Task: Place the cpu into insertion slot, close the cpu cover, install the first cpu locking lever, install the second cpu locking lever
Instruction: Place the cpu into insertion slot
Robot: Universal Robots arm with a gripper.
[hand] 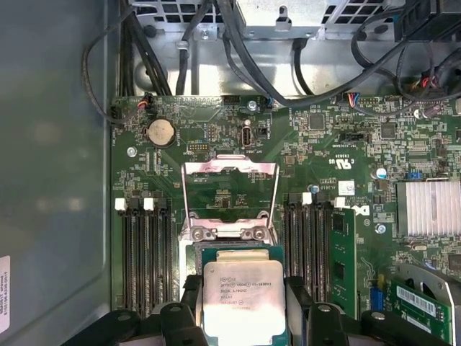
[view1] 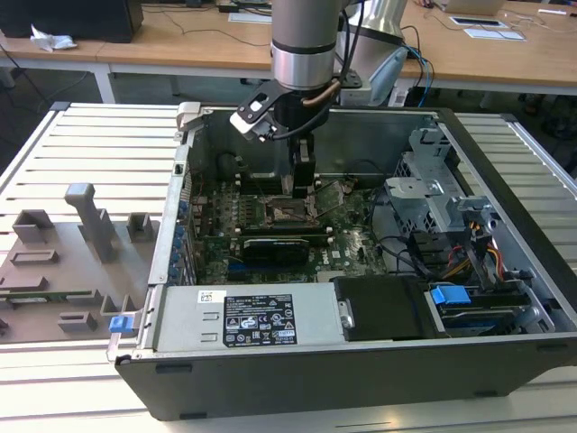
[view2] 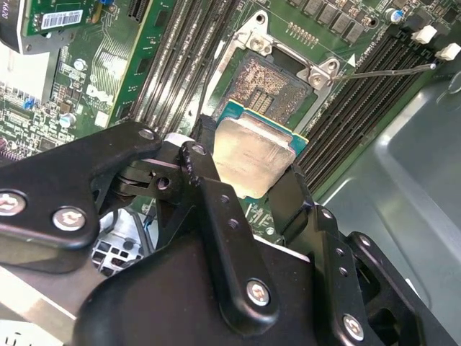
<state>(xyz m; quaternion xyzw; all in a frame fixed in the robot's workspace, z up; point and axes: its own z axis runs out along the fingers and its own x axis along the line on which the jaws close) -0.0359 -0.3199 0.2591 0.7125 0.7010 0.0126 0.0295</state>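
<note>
My gripper [view1: 302, 191] reaches down into the open computer case, shut on the cpu [view2: 252, 160], a flat silver chip with a green rim. In both wrist views black fingers [hand: 193, 303] clamp two opposite sides of the cpu [hand: 243, 297]. The insertion slot [view2: 279, 81] lies just beyond the chip with its contact grid bare. Whether the chip touches it I cannot tell. The cpu cover [hand: 229, 167], a silver frame with a square window, stands flipped open past the slot. A thin wire lever [view2: 389, 72] sticks out beside the slot.
Memory slots [hand: 144, 252] flank the socket on both sides. A black expansion card [view1: 275, 245], a grey power supply [view1: 252, 320] and a drive cage [view1: 433, 189] fill the case. Cables [hand: 238, 43] hang along the far wall. A grey parts fixture [view1: 63, 262] lies outside, at the exterior view's left.
</note>
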